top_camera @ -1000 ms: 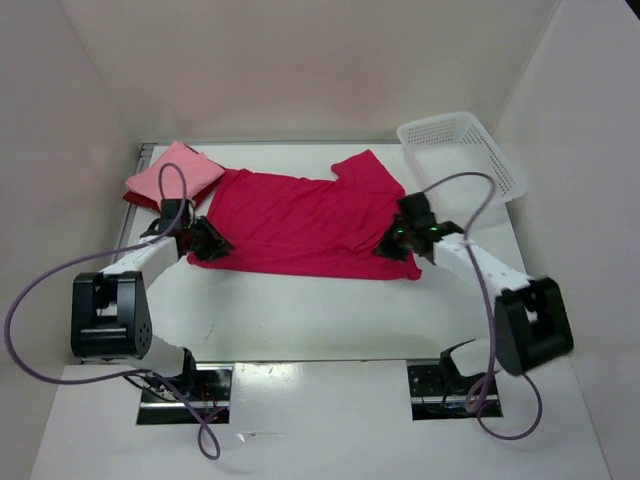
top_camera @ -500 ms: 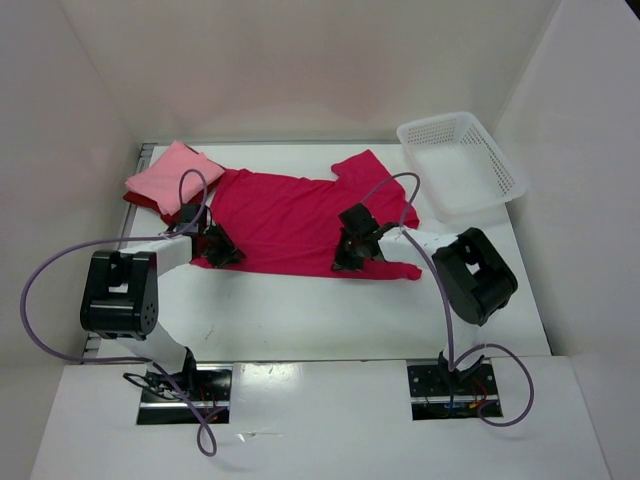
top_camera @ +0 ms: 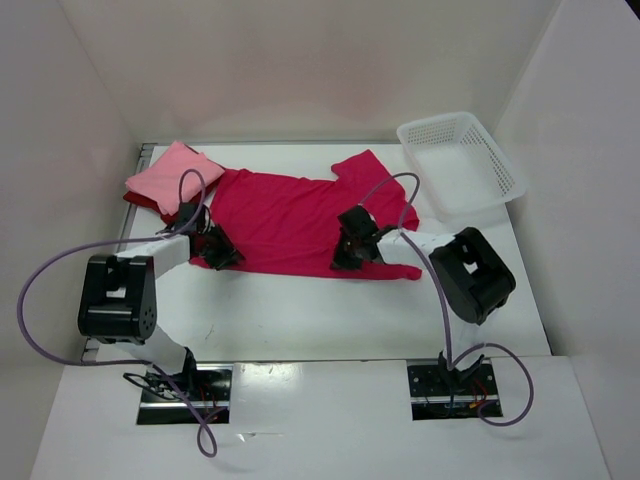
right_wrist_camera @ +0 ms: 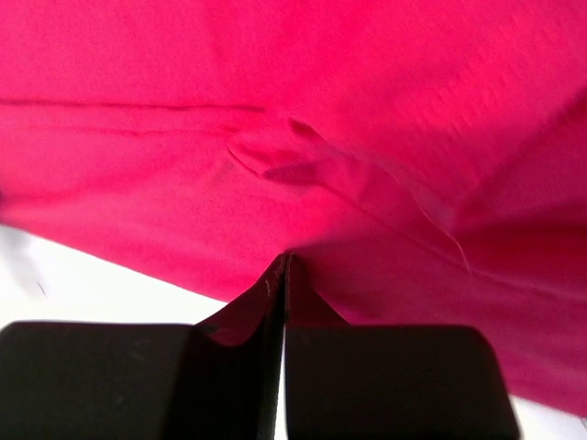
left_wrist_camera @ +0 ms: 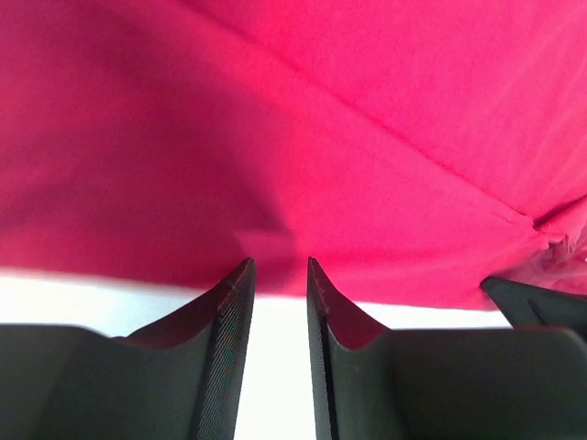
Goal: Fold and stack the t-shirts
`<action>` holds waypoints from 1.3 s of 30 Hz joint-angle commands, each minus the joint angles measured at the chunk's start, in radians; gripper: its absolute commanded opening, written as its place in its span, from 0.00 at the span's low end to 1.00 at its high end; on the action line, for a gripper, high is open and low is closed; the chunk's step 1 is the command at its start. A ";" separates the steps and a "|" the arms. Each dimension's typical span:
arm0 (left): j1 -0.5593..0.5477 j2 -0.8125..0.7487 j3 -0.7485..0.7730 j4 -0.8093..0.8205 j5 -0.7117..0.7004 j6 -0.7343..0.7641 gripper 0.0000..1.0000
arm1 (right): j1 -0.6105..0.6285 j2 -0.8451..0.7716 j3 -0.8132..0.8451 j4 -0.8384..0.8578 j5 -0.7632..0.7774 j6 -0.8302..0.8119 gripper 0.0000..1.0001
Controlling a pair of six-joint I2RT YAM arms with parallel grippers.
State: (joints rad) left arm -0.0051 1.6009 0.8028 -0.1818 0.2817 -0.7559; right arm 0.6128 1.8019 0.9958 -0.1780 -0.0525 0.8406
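A magenta-crimson t-shirt (top_camera: 295, 215) lies spread flat across the middle of the table. At the back left, a folded light pink t-shirt (top_camera: 172, 172) rests on a dark red t-shirt (top_camera: 136, 199). My left gripper (top_camera: 222, 254) (left_wrist_camera: 280, 266) is at the spread shirt's near left hem. It is open by a narrow gap, with the shirt's hem between its fingertips and white table below it. My right gripper (top_camera: 346, 256) (right_wrist_camera: 286, 258) is shut, its tips against the cloth (right_wrist_camera: 303, 110) just inside the near hem. No cloth shows between its fingers.
A white lattice basket (top_camera: 497, 158) stands at the back right corner. White walls enclose the table on three sides. Purple cables loop up from both arms. A strip of bare table (top_camera: 300, 310) lies between the shirt and the arm bases.
My right gripper has swung left along the near hem, from the shirt's right corner toward its middle, staying shut. The left gripper shifted slightly right. The shirt has not visibly moved.
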 commanded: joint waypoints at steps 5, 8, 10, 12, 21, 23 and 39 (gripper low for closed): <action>0.008 -0.263 -0.007 -0.160 -0.053 0.061 0.37 | 0.015 -0.127 -0.203 -0.083 0.006 -0.055 0.01; 0.008 -0.327 -0.007 -0.188 -0.078 0.070 0.37 | 0.024 -0.196 -0.244 -0.127 -0.013 -0.067 0.01; 0.008 -0.340 -0.007 -0.211 -0.090 0.082 0.37 | 0.024 -0.249 -0.272 -0.156 -0.014 -0.078 0.01; 0.008 -0.340 -0.007 -0.222 -0.099 0.095 0.37 | 0.024 -0.277 -0.272 -0.205 -0.014 -0.087 0.01; -0.004 -0.200 -0.045 -0.107 0.002 0.061 0.37 | 0.024 -0.224 -0.008 -0.200 -0.062 -0.123 0.19; -0.004 -0.159 -0.073 -0.064 0.002 0.044 0.37 | 0.034 -0.199 0.003 -0.152 -0.073 -0.110 0.20; 0.027 -0.218 -0.067 -0.088 0.010 -0.037 0.20 | 0.168 -0.058 0.167 -0.069 -0.035 -0.087 0.00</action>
State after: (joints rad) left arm 0.0109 1.5105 0.6971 -0.2520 0.3374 -0.7830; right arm 0.7151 1.6825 1.0588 -0.3073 -0.0940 0.7570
